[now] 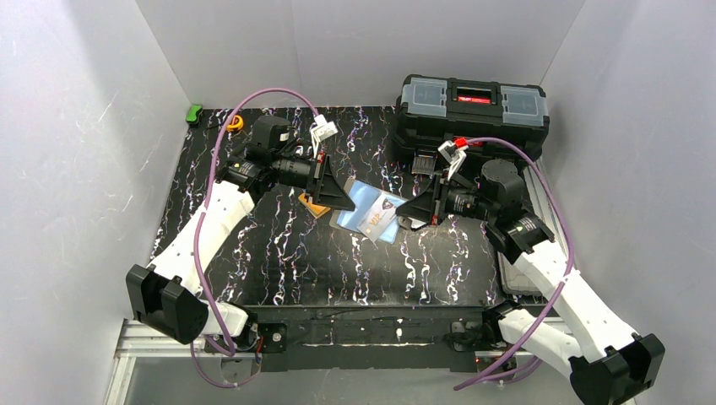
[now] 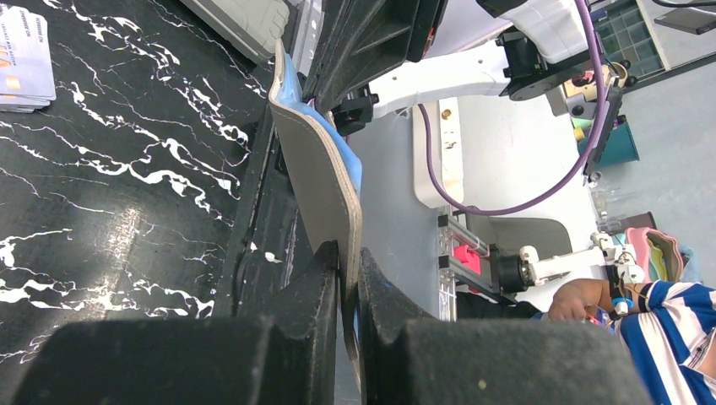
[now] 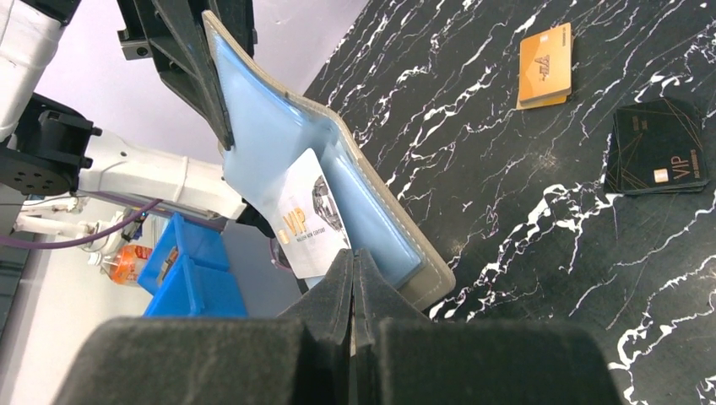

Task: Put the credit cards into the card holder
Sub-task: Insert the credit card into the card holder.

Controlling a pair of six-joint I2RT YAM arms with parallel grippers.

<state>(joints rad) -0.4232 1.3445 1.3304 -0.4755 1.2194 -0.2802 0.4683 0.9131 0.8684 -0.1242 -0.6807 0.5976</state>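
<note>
Black marbled counter [image 3: 507,169] w/ white walls [image 1: 76,126] behind. Left gripper [image 2: 348,253] pinched card holder [image 2: 317,169] by its edge, held open, up off surface. Right gripper [image 3: 353,257] clamped tight on white VIP card [image 3: 308,215], laid against holder's blue lining; pocketed or not, couldn't tell. Pale cards [image 2: 24,59] stacked on counter, well apart.

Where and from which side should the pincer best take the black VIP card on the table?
Probably from straight above, one finger on each long edge of the black VIP card: it lies flat on the table, apart from the gold card, with all edges free.
</note>
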